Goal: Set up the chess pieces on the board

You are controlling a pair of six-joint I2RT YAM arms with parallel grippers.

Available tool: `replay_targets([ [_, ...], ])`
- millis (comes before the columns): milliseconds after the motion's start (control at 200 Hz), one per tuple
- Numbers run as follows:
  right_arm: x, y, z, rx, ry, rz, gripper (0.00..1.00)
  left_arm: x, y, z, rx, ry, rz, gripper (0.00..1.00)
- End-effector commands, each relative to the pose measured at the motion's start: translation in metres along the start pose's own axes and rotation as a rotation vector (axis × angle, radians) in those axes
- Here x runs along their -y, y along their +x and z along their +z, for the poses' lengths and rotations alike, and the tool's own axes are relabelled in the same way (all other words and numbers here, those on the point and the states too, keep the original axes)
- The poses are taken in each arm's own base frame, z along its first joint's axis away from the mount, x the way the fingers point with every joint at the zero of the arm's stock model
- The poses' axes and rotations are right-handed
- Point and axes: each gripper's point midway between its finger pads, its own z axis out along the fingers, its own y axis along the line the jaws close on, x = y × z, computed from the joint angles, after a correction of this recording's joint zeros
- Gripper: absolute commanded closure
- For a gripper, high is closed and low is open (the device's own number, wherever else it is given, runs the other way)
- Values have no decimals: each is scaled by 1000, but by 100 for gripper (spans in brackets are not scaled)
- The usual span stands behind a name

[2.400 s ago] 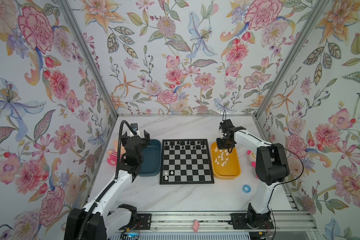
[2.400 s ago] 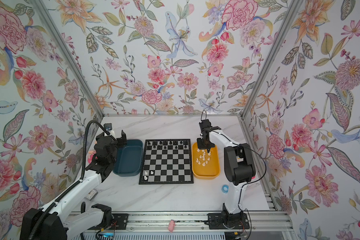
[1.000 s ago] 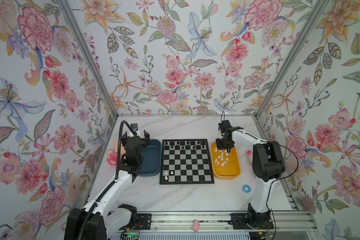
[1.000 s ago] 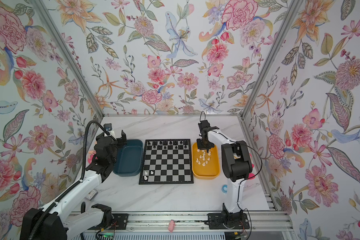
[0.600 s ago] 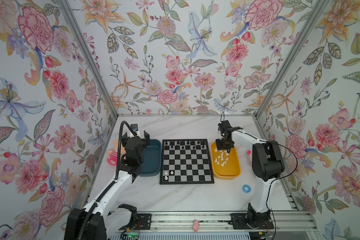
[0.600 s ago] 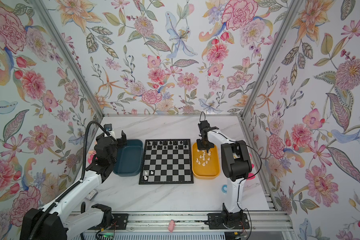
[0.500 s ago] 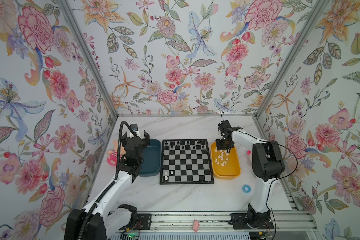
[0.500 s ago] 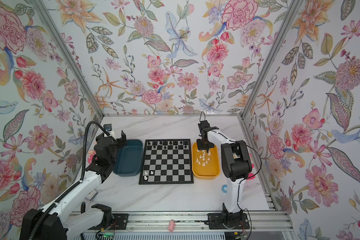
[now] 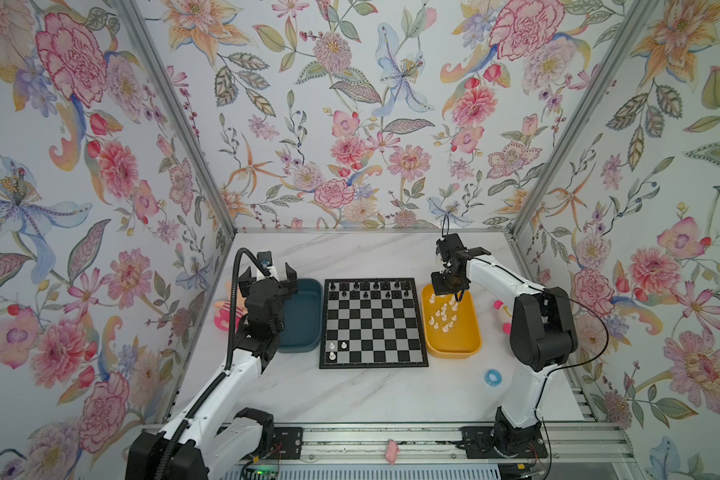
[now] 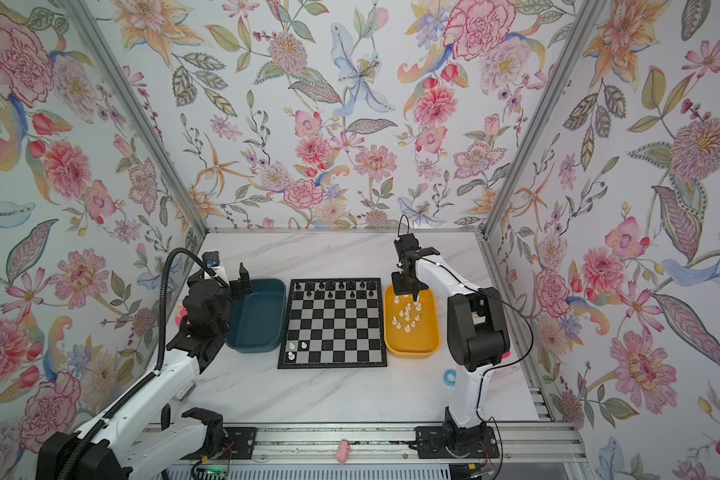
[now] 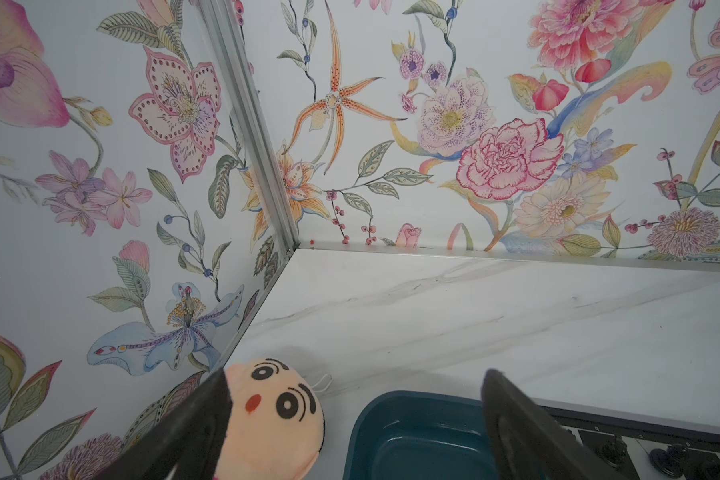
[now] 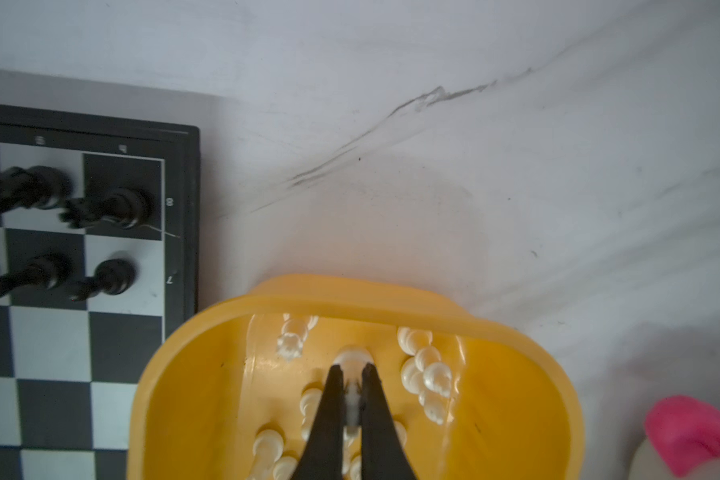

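**We record the right gripper (image 12: pixel 352 370) pinching a white piece (image 12: pixel 351 356) inside the yellow tray (image 9: pixel 454 353).**

Nearest, three chess pieces (image 9: pixel 336 349) stand in the near left corner of the board (image 9: pixel 373 324). Beside the board, the left gripper (image 11: pixel 356 374) hangs with its jaws spread wide, near the far corner of the teal tray (image 9: pixel 304 320). The other white pieces lie loose in the yellow tray. The pinched one appears to be a pawn, though the wrist view blurs it. Black chessmen (image 9: pixel 368 286) occupy the two far rows.

chess pieces (image 12: pixel 427 374): glossy plastic | yellow tray (image 12: pixel 371 299): glossy plastic | table (image 12: pixel 433 124): smooth, marbled
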Motion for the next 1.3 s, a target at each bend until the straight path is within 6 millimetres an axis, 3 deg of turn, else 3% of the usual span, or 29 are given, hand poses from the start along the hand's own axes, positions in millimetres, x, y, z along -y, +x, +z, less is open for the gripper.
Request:
replay_targets([
  [0, -4, -3, -35, 34, 23, -13, 100, -4, -2, -6, 19, -15, 6, 4],
  [265, -38, 0, -85, 59, 23, -101, 100, -9, -1, -12, 20, -23, 18, 3],
  [440, -93, 11, -102, 59, -56, -192, 100, -13, -1, -19, 33, -28, 10, 3],
  [646, -168, 42, -96, 4, -134, -335, 100, -18, -3, -26, 52, -33, -1, 3],
  [866, -231, 77, -89, -66, -236, -448, 100, -23, -7, -34, 78, -36, -30, 3],
  [1296, -299, 134, -71, -136, -345, -576, 100, -30, -16, -52, 135, -18, -92, 4],
])
